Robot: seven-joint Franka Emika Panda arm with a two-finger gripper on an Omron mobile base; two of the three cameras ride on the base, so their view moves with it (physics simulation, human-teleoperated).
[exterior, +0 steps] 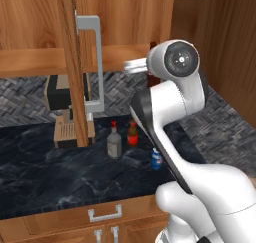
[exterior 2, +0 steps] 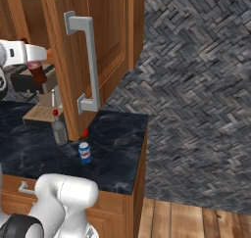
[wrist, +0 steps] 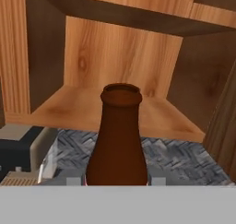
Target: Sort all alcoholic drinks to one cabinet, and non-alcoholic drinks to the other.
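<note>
A kitchen: wooden cabinets (exterior: pixel 40 22), dark marble counter (exterior: pixel 50 177), coffee machine (exterior: pixel 62 112).

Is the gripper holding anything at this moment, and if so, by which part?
Yes: the gripper holds the brown beer bottle, lifted in front of the open cabinet shelf. The jaws appear to clamp its lower body; the exact contact is hidden.

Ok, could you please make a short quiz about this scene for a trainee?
1. True or false: the can stands on the counter.
2. What does the gripper hold? A. nothing B. beer bottle C. can
3. How many drinks stand on the counter?

Key:
1. True
2. B
3. Three: can, liquor bottle, cola bottle
</note>
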